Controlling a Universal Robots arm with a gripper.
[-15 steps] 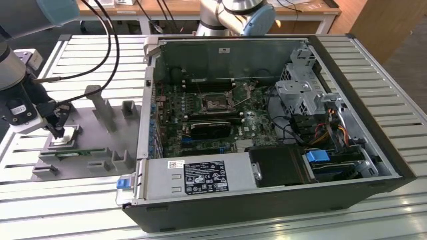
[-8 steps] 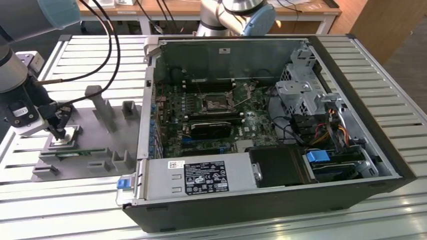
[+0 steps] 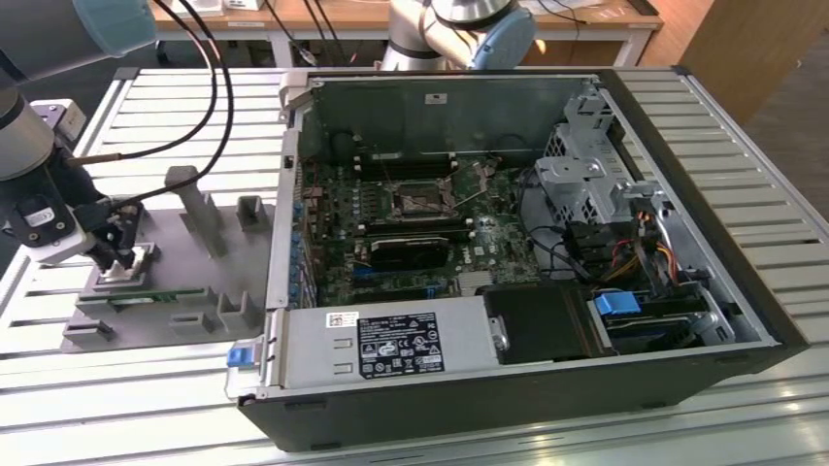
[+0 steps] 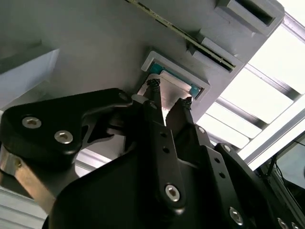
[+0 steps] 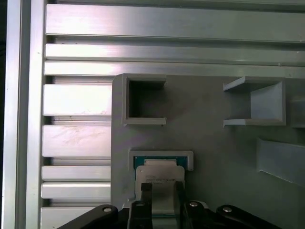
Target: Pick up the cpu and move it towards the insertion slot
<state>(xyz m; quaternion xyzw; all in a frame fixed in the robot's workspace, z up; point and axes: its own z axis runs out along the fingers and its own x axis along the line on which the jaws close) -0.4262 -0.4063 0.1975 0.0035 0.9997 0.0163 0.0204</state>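
The cpu (image 3: 122, 273) is a small silver square lying in a pale nest on the grey tray (image 3: 194, 248), at the exterior view's left. My gripper (image 3: 119, 260) is down on it, its two black fingers partly open at the chip. In both wrist views the cpu (image 4: 167, 98) (image 5: 159, 172) shows between the fingertips (image 4: 153, 87) (image 5: 146, 190), still seated in its nest. The insertion slot (image 3: 421, 202) is a dark square socket with a silvery frame, on the motherboard inside the open computer case, well off to the exterior view's right of the gripper.
The open computer case (image 3: 518, 243) lies on a slatted metal table (image 3: 155, 388), with a black card (image 3: 404, 252), cables and drive bays inside. The tray carries upright grey posts (image 3: 194, 199), empty pockets (image 5: 143, 100) and a thin green memory stick (image 3: 146, 294). Cables hang over the table at the back.
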